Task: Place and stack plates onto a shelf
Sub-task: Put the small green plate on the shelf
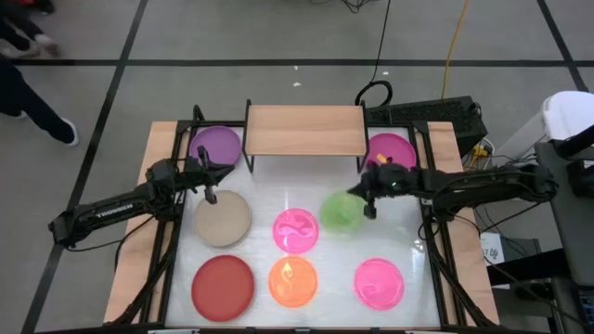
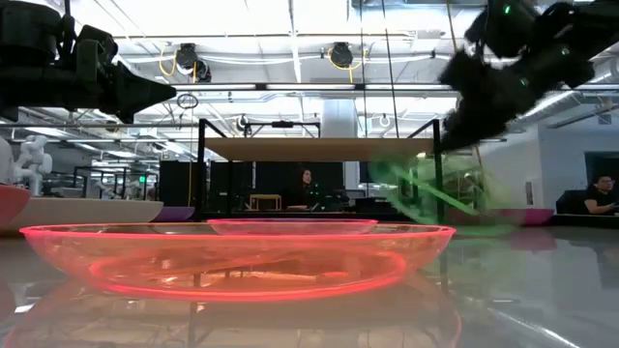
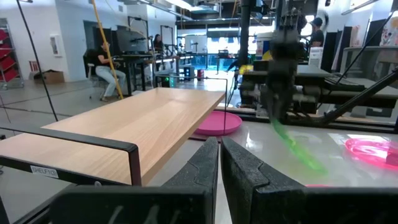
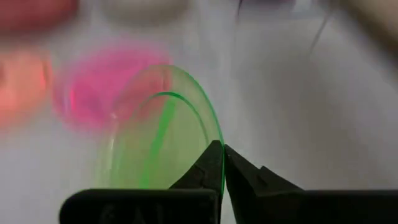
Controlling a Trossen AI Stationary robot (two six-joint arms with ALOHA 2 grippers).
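White tabletop [image 1: 408, 246]: right claw [image 1: 369, 206] clamped on green plate [image 1: 340, 211] rim; left claw [image 1: 212, 190] fingers together.

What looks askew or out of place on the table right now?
Only the green plate: the right gripper pinches its rim, so it hangs tilted off the table while the other plates lie flat. The shelf is bare. The left gripper, jaws shut, hovers over the beige plate.

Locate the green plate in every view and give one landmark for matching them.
High: green plate right of centre, below the shelf, held by the right gripper.
Low: right, lifted and tilted.
Left wrist: right of centre, edge-on.
Right wrist: centre, rim between the fingers.
Shared landmark: the shelf, except in the right wrist view.
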